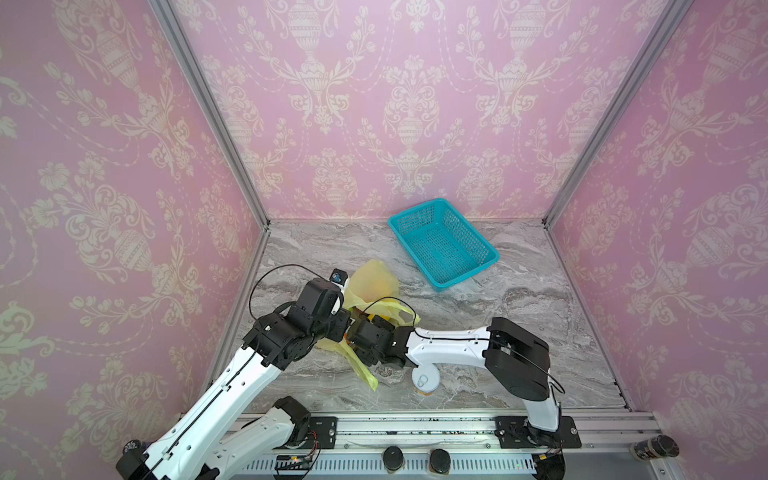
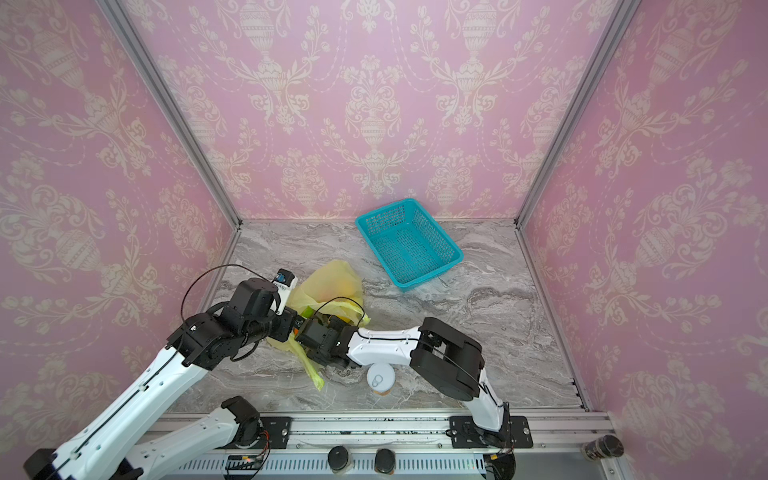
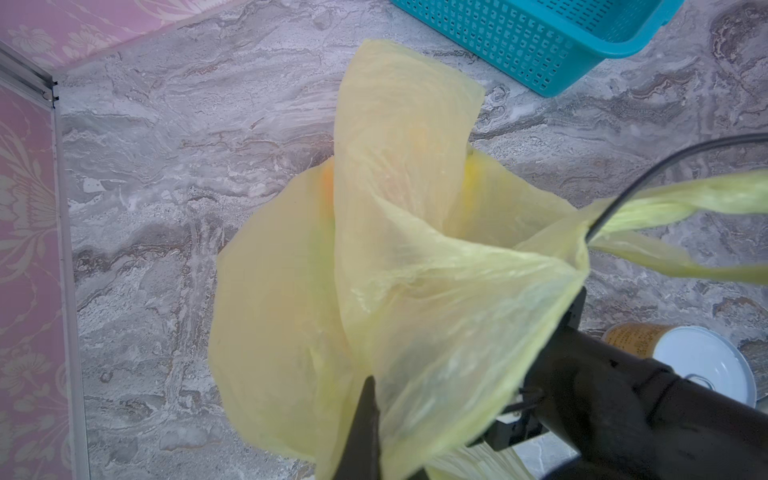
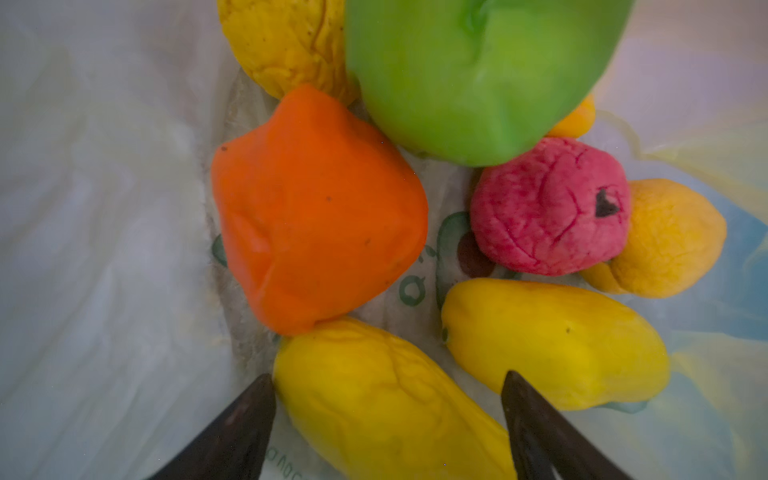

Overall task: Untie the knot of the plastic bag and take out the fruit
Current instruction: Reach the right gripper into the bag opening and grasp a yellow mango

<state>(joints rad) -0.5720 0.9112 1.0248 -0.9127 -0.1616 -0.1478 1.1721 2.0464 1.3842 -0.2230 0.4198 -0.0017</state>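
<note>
Your left gripper (image 3: 370, 415) is pinched tight on the film of the plastic bag (image 3: 415, 249), holding its mouth up. The bag sits on the table (image 1: 519, 299) left of centre, between your two arms, with the basket (image 1: 442, 245) well behind it. A handle strip (image 3: 685, 199) trails loose, so I'd judge the knot undone.

Your right gripper (image 4: 386, 380) is down inside the bag, jaws spread, straddling a long yellow fruit (image 4: 374, 419). Watch its axis: it lies slantwise across the gap, one end up by the orange (image 4: 316, 212), the other running back under a finger. Close on that slant and it may twist or squirt out; it looks soft and wrinkled.

The film sits right under the fingertips (image 4: 249, 407), so you could nip plastic along with fruit and drag the whole bag up. If the left pinch slips, the mouth flops over your right wrist
</note>
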